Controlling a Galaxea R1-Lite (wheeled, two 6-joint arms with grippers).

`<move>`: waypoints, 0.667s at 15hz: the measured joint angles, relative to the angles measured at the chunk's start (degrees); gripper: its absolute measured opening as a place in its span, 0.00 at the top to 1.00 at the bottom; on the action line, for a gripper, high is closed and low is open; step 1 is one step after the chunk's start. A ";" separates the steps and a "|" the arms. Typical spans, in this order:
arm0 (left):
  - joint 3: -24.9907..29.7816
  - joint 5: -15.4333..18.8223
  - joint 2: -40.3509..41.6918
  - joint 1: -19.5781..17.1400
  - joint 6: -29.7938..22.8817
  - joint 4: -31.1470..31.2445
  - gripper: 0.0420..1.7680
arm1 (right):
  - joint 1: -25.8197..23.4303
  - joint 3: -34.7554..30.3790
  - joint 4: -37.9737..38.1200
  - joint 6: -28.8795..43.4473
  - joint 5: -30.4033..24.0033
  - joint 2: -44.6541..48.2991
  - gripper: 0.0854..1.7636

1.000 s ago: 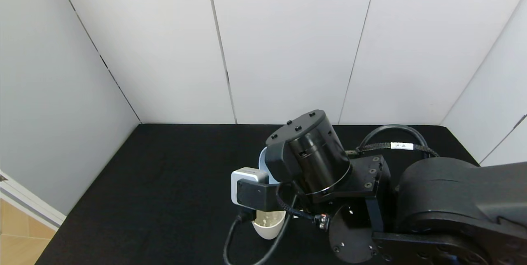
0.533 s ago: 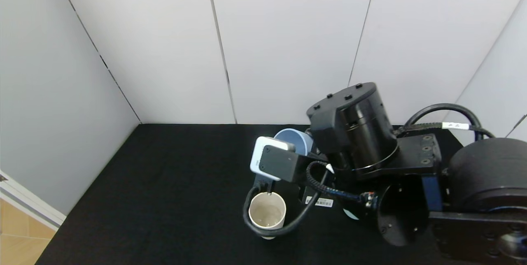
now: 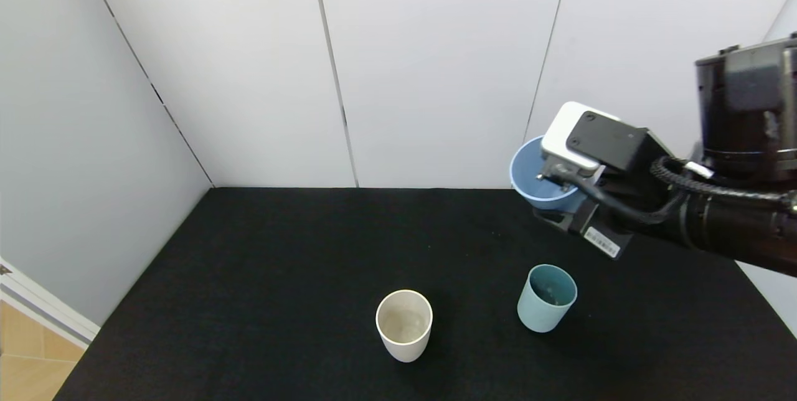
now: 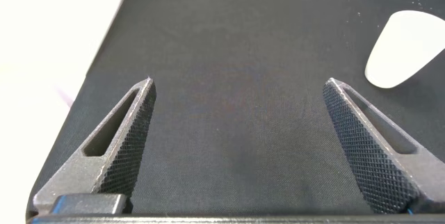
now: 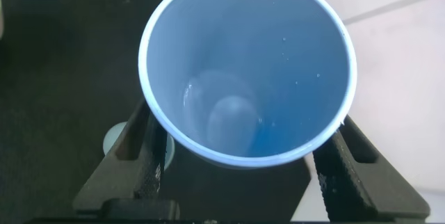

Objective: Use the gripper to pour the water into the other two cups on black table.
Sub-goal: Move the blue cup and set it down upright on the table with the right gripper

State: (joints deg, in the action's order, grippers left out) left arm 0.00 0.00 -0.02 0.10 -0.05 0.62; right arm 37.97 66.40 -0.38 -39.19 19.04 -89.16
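Blue cup held aloft, both target cups standing below

Your right gripper [image 3: 563,202] was clamped on the blue cup [image 3: 540,182], raised far right above the tabletop [image 3: 261,276]. The mint-green cup [image 3: 547,298] stood near right, the cream-white cup [image 3: 404,325] to its left. You'd judge these tumblers light, stiff and smooth; grip mid-wall. The left gripper [image 4: 240,133] sat parked low, fingers apart.

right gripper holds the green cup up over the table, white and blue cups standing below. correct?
Not quite. In the head view the right gripper holds the blue cup up over the table; the green cup stands below beside the white cup.
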 joint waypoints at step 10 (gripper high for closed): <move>0.00 0.00 0.00 -0.02 -0.02 0.00 0.03 | -26.78 -15.45 -12.41 17.26 -24.33 14.17 0.31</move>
State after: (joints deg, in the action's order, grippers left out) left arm 0.00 0.00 -0.02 0.07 -0.07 0.62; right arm 11.19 50.96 -12.79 -21.93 -5.29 -75.00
